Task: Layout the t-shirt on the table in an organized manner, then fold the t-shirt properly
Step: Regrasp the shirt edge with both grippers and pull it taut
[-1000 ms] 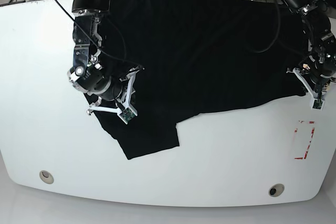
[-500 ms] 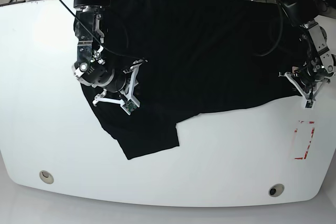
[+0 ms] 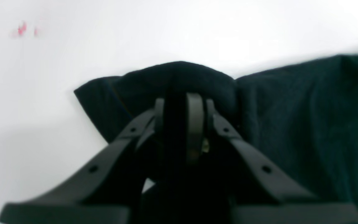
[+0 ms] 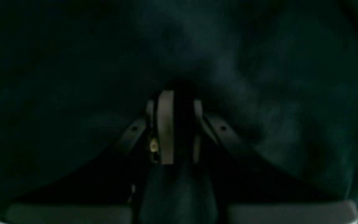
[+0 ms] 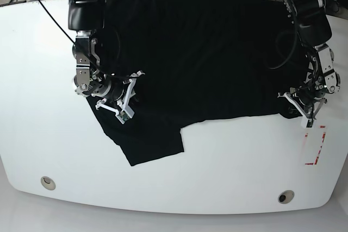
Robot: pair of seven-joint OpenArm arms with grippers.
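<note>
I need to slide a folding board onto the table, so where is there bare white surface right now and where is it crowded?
The table is bare along its whole near edge, between the two grommet holes, and down its side beyond the right gripper. The t-shirt crowds the far half; the left gripper pinches its edge beside the red dashed mark.

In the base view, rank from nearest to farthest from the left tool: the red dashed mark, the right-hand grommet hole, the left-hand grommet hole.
From the left tool, at the view's right:
1. Red dashed mark, just below it.
2. Right-hand grommet hole, lower, near the front edge.
3. Left-hand grommet hole, far across the table.
</note>
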